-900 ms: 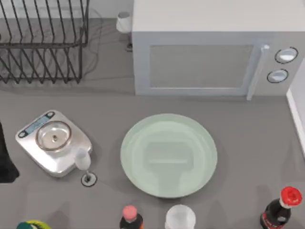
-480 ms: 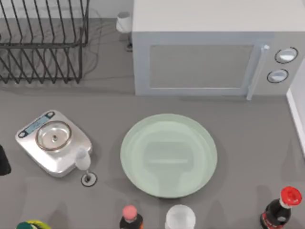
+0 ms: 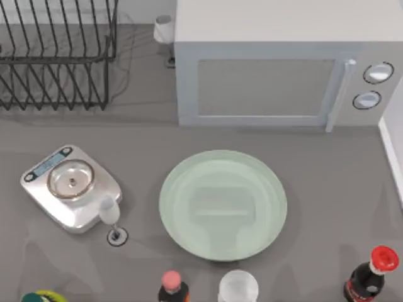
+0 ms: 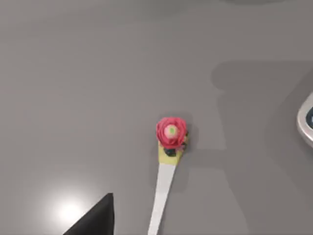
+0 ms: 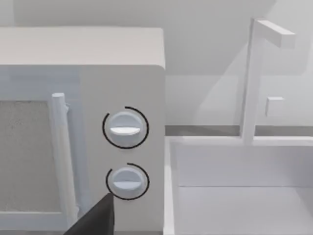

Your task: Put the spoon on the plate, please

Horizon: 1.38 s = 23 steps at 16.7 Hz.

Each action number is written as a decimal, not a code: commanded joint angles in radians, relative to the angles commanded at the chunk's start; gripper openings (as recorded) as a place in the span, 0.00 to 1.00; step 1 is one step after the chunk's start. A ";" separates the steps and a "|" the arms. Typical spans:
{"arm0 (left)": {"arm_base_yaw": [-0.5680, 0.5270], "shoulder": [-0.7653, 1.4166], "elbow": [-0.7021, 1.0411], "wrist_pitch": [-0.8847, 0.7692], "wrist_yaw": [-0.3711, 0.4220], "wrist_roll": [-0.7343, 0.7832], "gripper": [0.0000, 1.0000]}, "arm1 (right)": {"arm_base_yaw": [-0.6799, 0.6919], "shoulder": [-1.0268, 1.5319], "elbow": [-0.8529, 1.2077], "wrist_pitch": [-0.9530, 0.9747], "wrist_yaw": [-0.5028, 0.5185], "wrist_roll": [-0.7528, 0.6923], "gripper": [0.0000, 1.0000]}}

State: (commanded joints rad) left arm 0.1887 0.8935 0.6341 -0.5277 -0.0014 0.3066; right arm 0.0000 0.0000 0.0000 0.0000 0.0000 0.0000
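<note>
The pale mint-green plate (image 3: 223, 204) lies bare in the middle of the table, in front of the microwave. The spoon is in the left wrist view. In the left wrist view, a dark corner of my left gripper (image 4: 94, 220) hangs over bare grey table. Near it is the slim white spoon (image 4: 161, 196) topped with yellow and a pink-red rosette. In the right wrist view, a dark corner of my right gripper (image 5: 95, 219) is held high, facing the microwave's two dials (image 5: 125, 128).
A silver kitchen scale (image 3: 70, 187) and a small clear stemmed glass (image 3: 111, 217) stand left of the plate. A wire rack (image 3: 56, 53) and the microwave (image 3: 283, 63) fill the back. Along the front edge are a red-capped bottle (image 3: 172, 284), a clear cup (image 3: 238, 286) and another bottle (image 3: 371, 272).
The dark shape of my left arm at the top view's left edge has shrunk and slid out of that view. Nothing on the table has moved.
</note>
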 joint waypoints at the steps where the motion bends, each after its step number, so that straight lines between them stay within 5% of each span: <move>1: 0.020 0.100 0.067 -0.058 0.001 0.033 1.00 | 0.000 0.000 0.000 0.000 0.000 0.000 1.00; 12: 0.175 0.853 0.613 -0.509 0.005 0.302 1.00 | 0.000 0.000 0.000 0.000 0.000 0.000 1.00; 23: 0.180 0.922 0.596 -0.457 0.005 0.313 1.00 | 0.000 0.000 0.000 0.000 0.000 0.000 1.00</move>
State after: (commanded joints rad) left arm 0.3689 1.8158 1.2296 -0.9845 0.0034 0.6197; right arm 0.0000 0.0000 0.0000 0.0000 0.0000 0.0000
